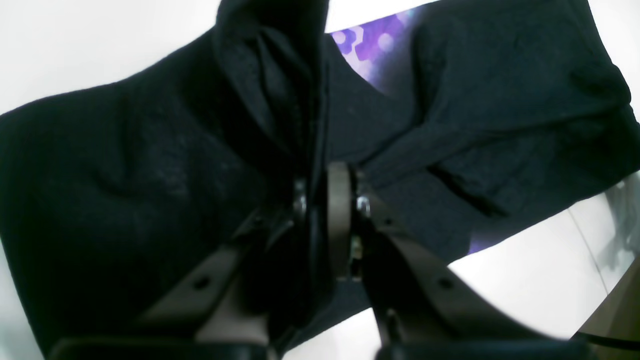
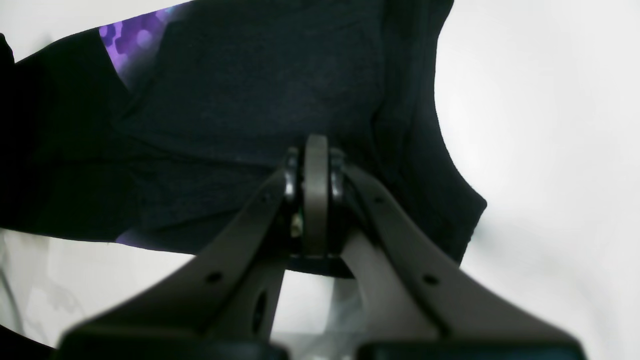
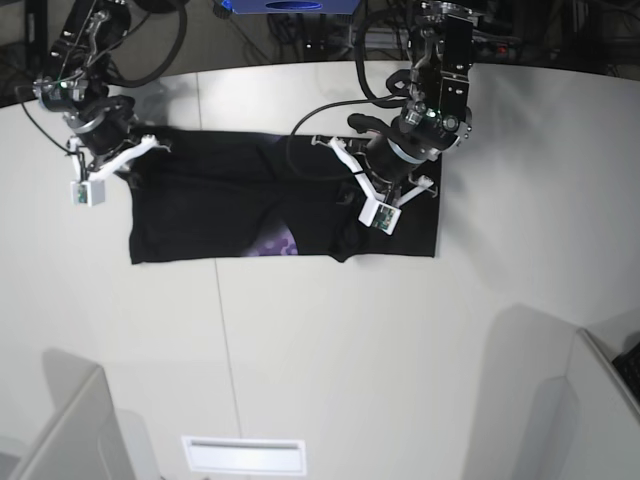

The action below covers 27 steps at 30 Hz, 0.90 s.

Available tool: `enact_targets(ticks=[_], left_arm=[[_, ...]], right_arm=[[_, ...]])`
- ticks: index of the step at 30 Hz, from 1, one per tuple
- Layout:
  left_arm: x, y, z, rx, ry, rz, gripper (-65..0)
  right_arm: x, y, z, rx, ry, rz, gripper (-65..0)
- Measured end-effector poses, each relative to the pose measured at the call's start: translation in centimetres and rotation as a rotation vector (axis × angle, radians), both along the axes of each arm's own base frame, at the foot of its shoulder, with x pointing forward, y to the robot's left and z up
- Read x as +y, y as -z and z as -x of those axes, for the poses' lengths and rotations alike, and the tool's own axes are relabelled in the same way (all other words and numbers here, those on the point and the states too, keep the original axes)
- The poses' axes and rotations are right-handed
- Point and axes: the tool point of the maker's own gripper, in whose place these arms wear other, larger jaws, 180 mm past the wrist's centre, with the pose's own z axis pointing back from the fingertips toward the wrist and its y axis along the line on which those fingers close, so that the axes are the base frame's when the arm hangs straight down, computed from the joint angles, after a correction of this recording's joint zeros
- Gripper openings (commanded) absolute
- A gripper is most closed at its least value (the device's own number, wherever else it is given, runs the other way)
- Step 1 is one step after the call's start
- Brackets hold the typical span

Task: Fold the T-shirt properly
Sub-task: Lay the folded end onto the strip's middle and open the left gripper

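The black T-shirt point(image 3: 215, 200) lies spread across the white table point(image 3: 330, 340). A patch of its purple print point(image 3: 276, 243) shows at the near hem, and also in the left wrist view point(image 1: 365, 45) and the right wrist view point(image 2: 127, 42). My left gripper point(image 1: 320, 192) is shut on a raised fold of black cloth point(image 1: 270, 85); in the base view the left gripper point(image 3: 352, 175) sits over the shirt's right half. My right gripper point(image 2: 315, 155) is shut, its tips over the cloth point(image 2: 240, 100) just inside the hem. At the shirt's far left corner, the right gripper point(image 3: 148, 148) shows no cloth between its fingers.
Bare white table point(image 2: 540, 125) surrounds the shirt. A table seam point(image 3: 222, 330) runs toward the near edge. Cables and equipment point(image 3: 330, 30) crowd the far side. Grey partitions point(image 3: 600, 400) stand at the near right and near left point(image 3: 60, 430).
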Motion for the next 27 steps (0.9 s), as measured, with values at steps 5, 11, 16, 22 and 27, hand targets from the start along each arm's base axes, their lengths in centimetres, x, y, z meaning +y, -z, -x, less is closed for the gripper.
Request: enact_targets(ticks=[5, 11, 16, 22, 27], left_arm=[[-1.2, 0.3, 0.8, 0.031, 0.046, -0.001, -65.0], [-0.6, 0.4, 0.6, 0.030, 0.031, -0.010, -65.0], [-0.6, 0.4, 0.6, 0.030, 0.030, -0.010, -65.0], [-0.4, 0.0, -0.2, 0.030, -0.015, -0.008, -65.0], [-0.8, -0.7, -1.0, 0.009, -0.024, 0.012, -65.0]], right_arm=[[0.0, 0.0, 0.0, 0.000, 0.000, 0.000, -65.0], [0.0, 0.0, 0.0, 0.001, 0.000, 0.000, -65.0], [0.0, 0.1, 0.1, 0.003, 0.000, 0.000, -65.0], [0.0, 0.1, 0.1, 0.002, 0.000, 0.000, -65.0], [0.0, 0.0, 0.1, 0.002, 0.000, 0.000, -65.0]])
